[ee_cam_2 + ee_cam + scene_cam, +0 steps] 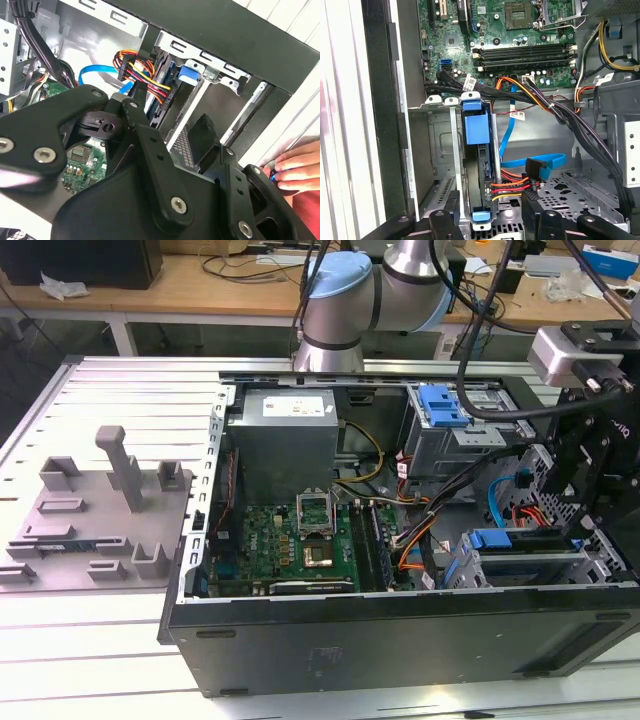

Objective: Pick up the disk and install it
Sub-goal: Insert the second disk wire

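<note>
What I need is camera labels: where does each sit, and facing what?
Exterior view: off the arm, above the open case; arm shows.
First wrist view: on the wrist, facing the disk; hand shows.
Second wrist view: on the wrist, facing the drive cage; hand shows.
Both wrist views share the blue cable.

Arm: fat cylindrical joint housings, silver-grey metal, one with a pale blue cap. Black cables trail beside the arm toward its wrist. Wrist end: a light grey box-shaped unit seated on a black frame.

Gripper: matte black throughout, built of flat bar linkages joined at round pivots, silver screw heads set along the bars. Finger ends in a blunt black pad. In the first wrist view the gripper shows the same black links with small round fasteners.
</note>
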`<move>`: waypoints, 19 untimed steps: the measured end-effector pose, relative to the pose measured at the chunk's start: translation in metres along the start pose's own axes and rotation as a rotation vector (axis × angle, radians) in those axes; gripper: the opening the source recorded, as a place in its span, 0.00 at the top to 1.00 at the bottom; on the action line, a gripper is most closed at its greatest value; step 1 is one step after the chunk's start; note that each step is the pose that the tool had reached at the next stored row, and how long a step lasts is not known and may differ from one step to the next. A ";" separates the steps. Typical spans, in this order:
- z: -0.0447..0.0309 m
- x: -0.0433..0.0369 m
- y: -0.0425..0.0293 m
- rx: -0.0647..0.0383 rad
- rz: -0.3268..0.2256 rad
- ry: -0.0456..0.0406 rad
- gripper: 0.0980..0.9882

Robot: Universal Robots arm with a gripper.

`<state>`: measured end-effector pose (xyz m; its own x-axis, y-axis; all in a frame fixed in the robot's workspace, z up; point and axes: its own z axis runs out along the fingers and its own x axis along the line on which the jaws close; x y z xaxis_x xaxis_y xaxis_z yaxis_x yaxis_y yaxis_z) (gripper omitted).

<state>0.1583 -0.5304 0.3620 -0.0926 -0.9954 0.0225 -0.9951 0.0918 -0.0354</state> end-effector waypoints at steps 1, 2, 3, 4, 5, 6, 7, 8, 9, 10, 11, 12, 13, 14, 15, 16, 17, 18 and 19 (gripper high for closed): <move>0.0001 -0.0026 0.0001 0.000 0.000 0.0059 0.43; -0.0012 -0.0093 0.0007 0.001 -0.001 0.0177 0.43; -0.0027 -0.0130 0.0009 0.002 -0.001 0.0255 0.43; -0.0053 -0.0178 0.0013 0.003 -0.001 0.0350 0.43; -0.0084 -0.0222 0.0016 0.004 -0.001 0.0437 0.43; -0.0119 -0.0264 0.0019 0.004 -0.002 0.0511 0.43; -0.0180 -0.0341 0.0024 0.005 -0.002 0.0630 0.43; -0.0243 -0.0450 0.0032 0.007 -0.003 0.0783 0.43; -0.0270 -0.0545 0.0040 0.009 -0.003 0.0979 0.52; -0.0272 -0.0603 0.0046 0.011 -0.004 0.1253 0.66; -0.0273 -0.0635 0.0048 0.013 -0.005 0.1571 0.74; -0.0274 -0.0664 0.0052 0.014 -0.005 0.1666 0.74; -0.0274 -0.0682 0.0053 0.014 -0.005 0.1722 0.74; -0.0275 -0.0697 0.0054 0.015 -0.005 0.1749 0.74; -0.0275 -0.0714 0.0057 0.015 -0.005 0.1786 0.74; -0.0274 -0.0725 0.0062 0.016 -0.005 0.1958 0.74; -0.0274 -0.0728 0.0067 0.013 -0.006 0.2143 0.74; -0.0273 -0.0730 0.0072 0.010 -0.007 0.2293 0.74; -0.0272 -0.0745 0.0106 0.008 -0.008 0.2478 0.74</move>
<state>0.1538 -0.4546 0.3872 -0.0906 -0.9594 0.2672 -0.9957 0.0824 -0.0418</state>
